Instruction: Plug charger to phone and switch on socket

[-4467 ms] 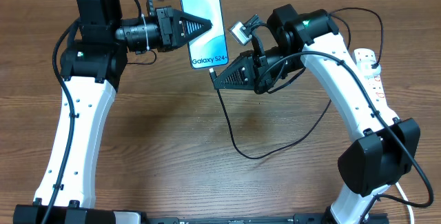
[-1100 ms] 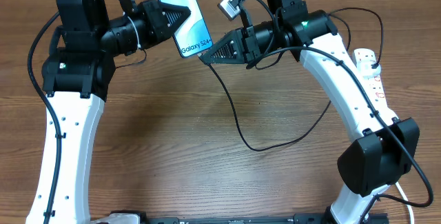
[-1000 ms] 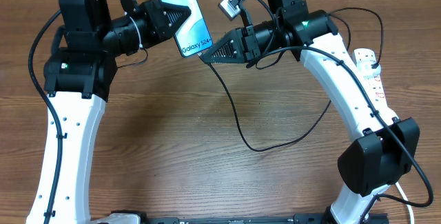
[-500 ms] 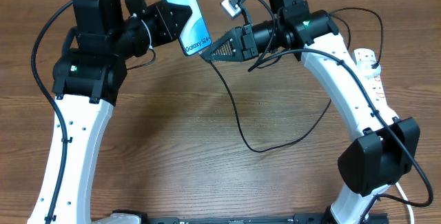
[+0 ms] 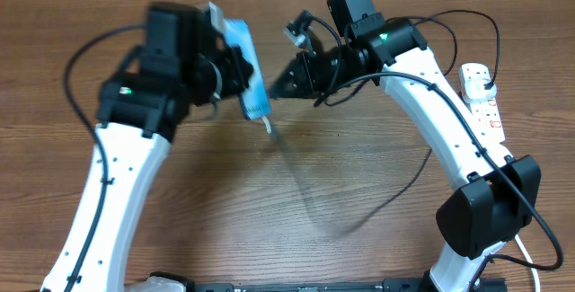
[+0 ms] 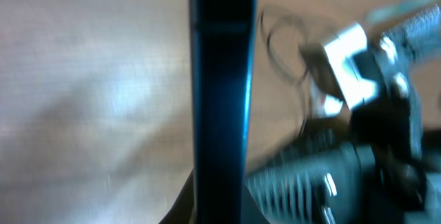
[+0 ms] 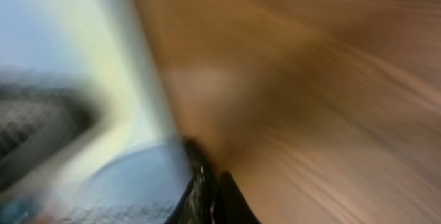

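The phone [image 5: 252,86] is held off the desk, over its far part a little left of the middle, by the left gripper [image 5: 232,67], whose jaws are closed on it. It is tilted, with its screen still visible to the overhead camera, its long axis slanting from the far left down toward the near right, and the lower end points at the desk. In the left wrist view it [image 6: 220,79] shows as a dark upright bar, seen along its thin side. The charger [image 5: 269,129] shows as a small tip at that lower end, with a faint blurred line of cable curving toward the near right. The right gripper [image 5: 282,86] sits just beside the phone with its jaws closed; whether anything lies between them cannot be told. The socket [image 5: 483,103] lies along the desk's right edge, partly behind the right arm.
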Robot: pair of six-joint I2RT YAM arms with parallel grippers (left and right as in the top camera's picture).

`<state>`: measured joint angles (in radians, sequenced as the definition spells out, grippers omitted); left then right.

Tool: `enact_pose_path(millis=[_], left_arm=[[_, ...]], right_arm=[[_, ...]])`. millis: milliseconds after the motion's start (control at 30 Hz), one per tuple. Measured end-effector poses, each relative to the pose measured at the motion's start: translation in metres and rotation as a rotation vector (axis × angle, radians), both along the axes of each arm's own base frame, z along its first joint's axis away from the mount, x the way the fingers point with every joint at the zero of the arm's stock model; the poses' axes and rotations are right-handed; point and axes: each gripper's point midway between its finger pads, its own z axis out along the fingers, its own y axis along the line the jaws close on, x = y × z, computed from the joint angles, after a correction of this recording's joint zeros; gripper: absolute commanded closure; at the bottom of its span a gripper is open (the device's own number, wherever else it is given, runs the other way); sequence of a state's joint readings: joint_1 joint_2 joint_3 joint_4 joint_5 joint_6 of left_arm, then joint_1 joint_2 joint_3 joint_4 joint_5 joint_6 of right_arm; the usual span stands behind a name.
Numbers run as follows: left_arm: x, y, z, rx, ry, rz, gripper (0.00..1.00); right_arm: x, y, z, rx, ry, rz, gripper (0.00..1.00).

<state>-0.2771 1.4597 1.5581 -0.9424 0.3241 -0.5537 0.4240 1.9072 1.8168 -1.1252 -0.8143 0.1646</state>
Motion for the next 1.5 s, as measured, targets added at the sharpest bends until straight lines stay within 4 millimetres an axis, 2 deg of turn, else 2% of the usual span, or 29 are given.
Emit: enact_pose_path(millis=[67, 167, 300, 433, 500, 600, 667, 833, 967, 1033, 1100, 1200, 1233, 1267, 1367, 1400, 1500], left_arm=[[-0.003, -0.006, -0.008, 0.010, 0.021, -0.017, 0.96], [0.001, -0.006, -0.021, 0.032, 0.046, -0.010, 0.96], [0.007, -0.004, -0.054, 0.082, 0.109, -0.015, 0.96], [0.014, 0.003, -0.088, 0.155, 0.175, -0.006, 0.96], [0.014, 0.008, -0.097, 0.179, 0.196, 0.001, 0.96], [0.017, 0.022, -0.098, 0.187, 0.205, 0.033, 0.96], [0.022, 0.040, -0.095, 0.178, 0.203, 0.077, 0.96], [0.029, 0.110, -0.068, 0.062, 0.176, 0.244, 0.96], [0.017, 0.165, -0.046, -0.026, 0.158, 0.371, 0.96], [0.009, 0.179, -0.044, -0.052, 0.170, 0.397, 0.96], [0.002, 0.184, -0.046, -0.065, 0.189, 0.398, 0.96], [0.000, 0.184, -0.046, -0.068, 0.190, 0.376, 0.96], [0.000, 0.183, -0.046, -0.070, 0.188, 0.369, 0.96], [-0.001, 0.182, -0.045, -0.072, 0.188, 0.364, 0.96], [-0.001, 0.181, -0.045, -0.072, 0.182, 0.348, 0.96], [-0.001, 0.180, -0.045, -0.072, 0.182, 0.344, 0.96], [-0.002, 0.179, -0.045, -0.074, 0.185, 0.340, 0.96]], right_arm=[[0.004, -0.021, -0.022, -0.161, -0.002, -0.058, 0.96], [0.008, -0.057, -0.052, -0.394, -0.016, -0.127, 0.96], [0.000, -0.097, -0.093, -0.625, 0.012, -0.168, 0.96], [-0.015, -0.116, -0.126, -0.721, 0.062, -0.158, 0.96], [-0.025, -0.116, -0.138, -0.720, 0.079, -0.118, 0.86], [-0.039, -0.104, -0.144, -0.688, 0.077, -0.031, 0.69], [-0.045, -0.087, -0.144, -0.666, 0.038, 0.038, 0.61], [-0.078, -0.028, -0.143, -0.616, -0.100, 0.263, 0.51], [-0.111, 0.019, -0.143, -0.595, -0.243, 0.439, 0.42], [-0.133, 0.038, -0.147, -0.604, -0.309, 0.529, 0.33], [-0.155, 0.052, -0.158, -0.649, -0.367, 0.614, 0.25], [-0.183, 0.060, -0.180, -0.748, -0.442, 0.740, 0.18], [-0.190, 0.061, -0.187, -0.783, -0.466, 0.775, 0.19], [-0.198, 0.062, -0.195, -0.813, -0.482, 0.808, 0.24], [-0.212, 0.061, -0.214, -0.881, -0.506, 0.877, 0.57], [-0.213, 0.058, -0.220, -0.906, -0.507, 0.897, 0.63], [-0.208, 0.049, -0.224, -0.951, -0.484, 0.881, 0.64]])
